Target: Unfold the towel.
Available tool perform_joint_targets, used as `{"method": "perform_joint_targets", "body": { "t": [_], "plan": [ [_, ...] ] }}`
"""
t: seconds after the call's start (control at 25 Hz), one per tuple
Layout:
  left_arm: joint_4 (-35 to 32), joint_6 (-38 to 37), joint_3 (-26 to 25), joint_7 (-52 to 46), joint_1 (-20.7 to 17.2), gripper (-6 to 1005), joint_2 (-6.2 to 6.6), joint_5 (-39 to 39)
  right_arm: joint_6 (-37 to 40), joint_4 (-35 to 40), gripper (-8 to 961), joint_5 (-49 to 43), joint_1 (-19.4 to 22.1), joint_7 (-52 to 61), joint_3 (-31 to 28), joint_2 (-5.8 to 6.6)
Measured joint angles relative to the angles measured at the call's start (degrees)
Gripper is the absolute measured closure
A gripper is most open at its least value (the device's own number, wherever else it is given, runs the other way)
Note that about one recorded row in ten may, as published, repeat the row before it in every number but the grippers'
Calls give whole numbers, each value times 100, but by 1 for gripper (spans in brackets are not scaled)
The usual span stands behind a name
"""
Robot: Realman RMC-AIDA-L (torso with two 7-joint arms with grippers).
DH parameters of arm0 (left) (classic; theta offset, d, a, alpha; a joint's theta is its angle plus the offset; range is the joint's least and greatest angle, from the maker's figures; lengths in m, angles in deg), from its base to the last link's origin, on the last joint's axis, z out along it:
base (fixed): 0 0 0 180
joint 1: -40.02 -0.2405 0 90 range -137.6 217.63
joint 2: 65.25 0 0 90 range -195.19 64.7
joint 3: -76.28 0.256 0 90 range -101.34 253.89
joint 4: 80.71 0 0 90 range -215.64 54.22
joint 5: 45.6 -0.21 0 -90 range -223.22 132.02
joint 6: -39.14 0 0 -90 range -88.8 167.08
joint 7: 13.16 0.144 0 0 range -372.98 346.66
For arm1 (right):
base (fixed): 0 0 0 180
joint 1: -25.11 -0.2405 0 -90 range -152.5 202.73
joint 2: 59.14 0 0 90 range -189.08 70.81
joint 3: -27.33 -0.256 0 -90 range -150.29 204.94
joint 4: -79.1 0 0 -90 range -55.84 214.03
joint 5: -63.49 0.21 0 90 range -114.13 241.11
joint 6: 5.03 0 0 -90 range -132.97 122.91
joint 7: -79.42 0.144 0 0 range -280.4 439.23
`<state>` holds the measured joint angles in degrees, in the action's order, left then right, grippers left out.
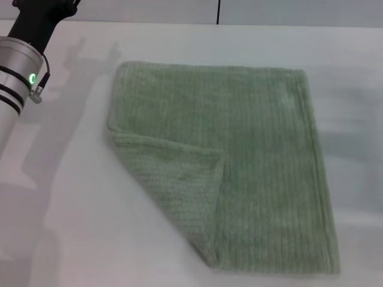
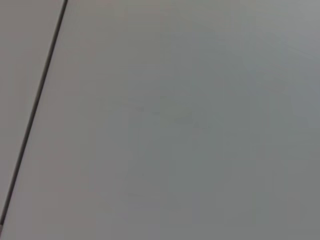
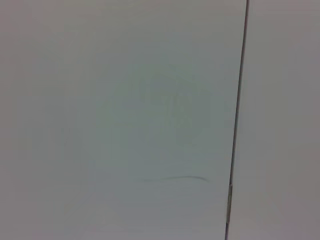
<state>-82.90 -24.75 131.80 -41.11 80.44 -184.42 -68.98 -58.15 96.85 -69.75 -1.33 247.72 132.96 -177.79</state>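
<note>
The sage-green ribbed towel (image 1: 239, 149) lies on the white table (image 1: 60, 209) in the head view. It is spread flat except for its near left corner (image 1: 173, 185), which is folded over onto the cloth as a triangular flap. My left arm (image 1: 21, 66) shows at the upper left, well away from the towel; its gripper is out of view. My right arm and gripper are out of view. Both wrist views show only blank surface with a dark seam.
The white table extends on all sides of the towel. A dark seam (image 1: 218, 12) runs up the wall behind the table's far edge.
</note>
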Motion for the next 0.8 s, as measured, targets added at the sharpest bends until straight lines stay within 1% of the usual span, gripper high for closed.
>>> {"method": "perform_joint_targets", "body": {
  "t": [0.8],
  "plan": [
    [-2, -1, 100, 0, 18, 163, 0, -1, 14, 0, 340, 1, -10, 0, 1, 0]
  ]
}}
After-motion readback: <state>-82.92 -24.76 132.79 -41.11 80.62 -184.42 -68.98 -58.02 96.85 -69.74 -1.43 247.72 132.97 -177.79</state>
